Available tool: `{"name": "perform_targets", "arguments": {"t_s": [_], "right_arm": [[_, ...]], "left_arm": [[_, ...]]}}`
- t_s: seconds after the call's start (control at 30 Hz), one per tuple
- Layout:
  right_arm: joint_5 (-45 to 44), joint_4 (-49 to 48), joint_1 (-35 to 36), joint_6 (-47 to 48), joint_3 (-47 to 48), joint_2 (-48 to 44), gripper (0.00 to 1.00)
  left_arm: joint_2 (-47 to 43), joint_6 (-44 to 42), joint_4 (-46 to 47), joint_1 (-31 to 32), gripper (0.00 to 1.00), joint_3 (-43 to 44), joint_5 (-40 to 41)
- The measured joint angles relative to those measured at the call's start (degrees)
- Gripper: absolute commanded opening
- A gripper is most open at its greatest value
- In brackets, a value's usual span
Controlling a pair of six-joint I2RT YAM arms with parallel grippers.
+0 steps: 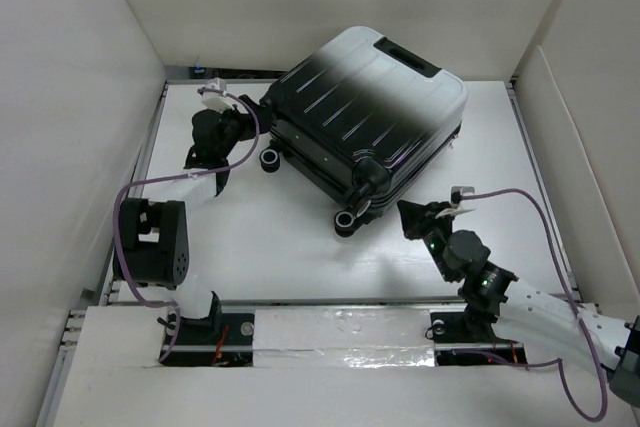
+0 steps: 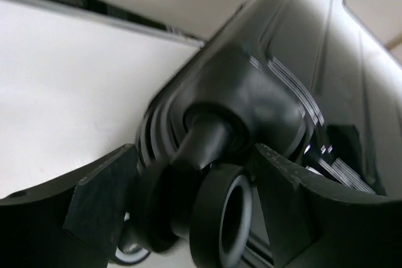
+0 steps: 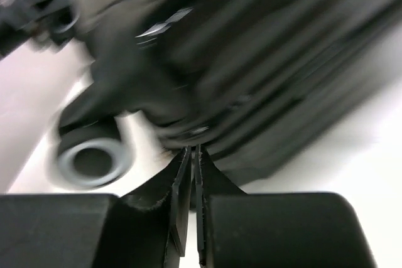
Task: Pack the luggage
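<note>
The luggage lies shut on its side at the back middle of the table, its ribbed shell fading from black to white. My left gripper is at its left corner. In the left wrist view this gripper stands open, its fingers on either side of a double caster wheel. My right gripper is by the suitcase's near corner, right of another wheel. Seen from the right wrist, its fingertips are shut with only a thin slit between them. They hold nothing and point at the dark lower edge, which is blurred.
White walls close in the table on the left, back and right. Purple cables loop from both arms. A white board runs along the near edge between the arm bases. A second left wheel sticks out beside my left gripper.
</note>
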State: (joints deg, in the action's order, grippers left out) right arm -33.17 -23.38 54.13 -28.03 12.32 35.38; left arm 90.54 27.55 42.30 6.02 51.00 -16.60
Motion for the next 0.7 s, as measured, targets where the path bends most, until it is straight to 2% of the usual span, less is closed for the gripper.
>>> {"name": "perform_targets", "arguments": {"t_s": [0.1,0.13,0.23,0.33,0.37,0.43,0.6,0.63,0.7], "right_arm": [[2.23,3.41,-4.96,0.07,0.02,-0.68,0.12],[3.23,4.17,-5.90,0.17,0.02,-0.70,0.17],[5.77,5.44,-7.02,0.55,0.02,-0.55,0.23],[7.74,5.33,-7.37,1.05,0.02,-0.11,0.32],[8.24,5.33,-7.48,1.14,0.02,0.13,0.34],[9.11,5.33,-7.93,1.27,0.02,0.68,0.38],[10.78,5.38,-9.62,1.51,0.02,0.63,0.40],[11.26,5.44,-10.12,1.68,0.07,0.61,0.40],[12.15,5.49,-11.56,1.90,0.13,0.61,0.40]], "left_arm": [[0.94,-0.11,-1.53,0.42,0.73,-0.61,-0.11],[1.03,-0.15,-2.08,0.37,0.74,-0.83,0.09],[1.05,-0.59,-2.78,0.37,0.74,-1.16,0.79],[1.05,-1.36,-2.97,0.37,0.70,-1.14,0.59],[1.14,-1.60,-3.26,0.37,0.64,-1.01,0.50],[1.57,-1.97,-3.85,0.35,0.60,-0.31,0.39],[3.19,-3.15,-6.10,0.28,0.34,2.56,-0.15],[3.82,-3.56,-6.67,0.26,0.25,3.58,-0.42],[5.01,-4.28,-6.91,0.26,0.15,4.98,-0.90]]}}
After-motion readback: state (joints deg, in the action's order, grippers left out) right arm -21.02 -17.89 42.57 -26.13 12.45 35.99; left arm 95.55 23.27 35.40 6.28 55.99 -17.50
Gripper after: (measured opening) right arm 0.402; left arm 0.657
